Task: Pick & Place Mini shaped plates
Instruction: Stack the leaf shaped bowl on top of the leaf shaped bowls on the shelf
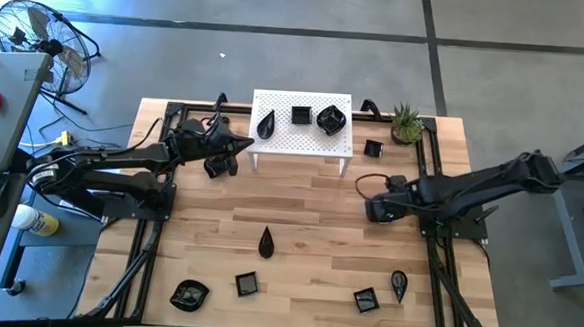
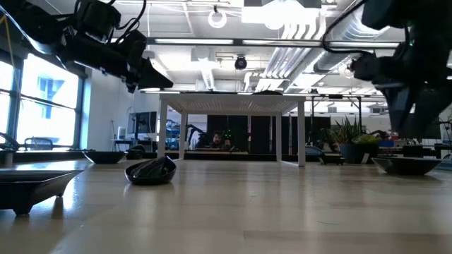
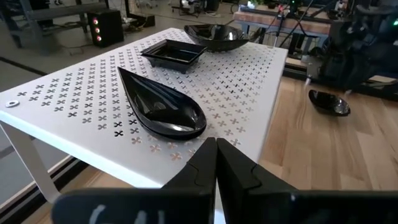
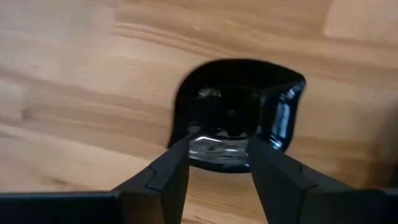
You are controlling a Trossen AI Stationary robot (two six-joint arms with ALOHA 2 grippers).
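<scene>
Three mini shaped plates, glossy black, lie on the white perforated stand [image 1: 302, 134]: a teardrop [image 3: 163, 112], a square [image 3: 174, 53] and a rounded one [image 3: 216, 34]. My left gripper [image 3: 216, 148] is shut and empty, level at the stand's left edge, close to the teardrop. My right gripper [image 4: 219, 149] is open and points down over a black squarish plate [image 4: 239, 106] that lies flat on the wood right of centre; its fingers stand over the plate's near rim and I see no touch. In the high view my right gripper [image 1: 372, 208] hides that plate.
More black plates lie on the table: a small one [image 1: 373, 149] beside the green potted plant [image 1: 406, 122], a teardrop [image 1: 266, 243] at the centre, and several along the near edge [image 1: 247, 283], [image 1: 189, 294], [image 1: 366, 300], [image 1: 398, 282]. Bare wood shows between the arms.
</scene>
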